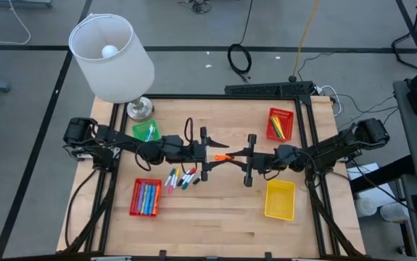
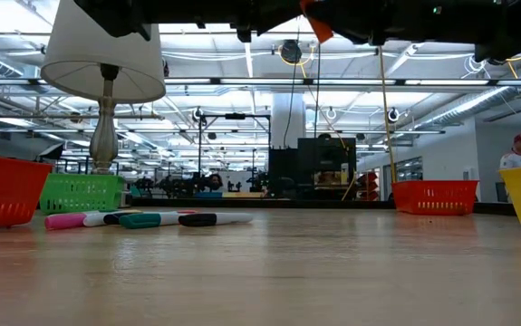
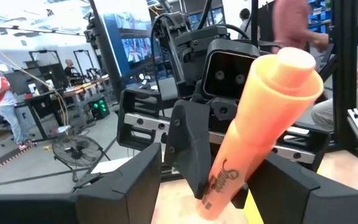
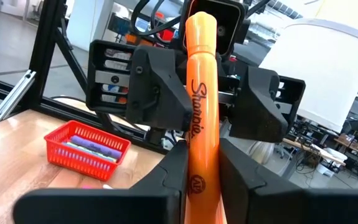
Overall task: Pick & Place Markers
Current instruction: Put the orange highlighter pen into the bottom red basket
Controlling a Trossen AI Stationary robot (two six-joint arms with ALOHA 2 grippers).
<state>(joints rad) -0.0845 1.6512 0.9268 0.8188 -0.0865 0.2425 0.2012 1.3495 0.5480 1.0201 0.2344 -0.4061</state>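
Orange marker (image 1: pixel 222 156) spans between both claws above bench (image 1: pixel 215 210), long axis arm-to-arm. Right claw (image 1: pixel 246 157) clamped on marker. Left claw (image 1: pixel 209 154) parted around opposite end.

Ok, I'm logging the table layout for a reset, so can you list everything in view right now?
orange marker: one, orange, above the table's middle, between both grippers
loose markers: several, mixed colours, on the table beside the left red basket
left red basket: one, red, front left, holding markers
green basket: one, green, near the lamp
right red basket: one, red, back right, holding markers
yellow basket: one, yellow, front right
lamp: one, white shade, back left corner
table: one, light wood
left gripper: dark, around the orange marker
right gripper: dark, shut on the orange marker
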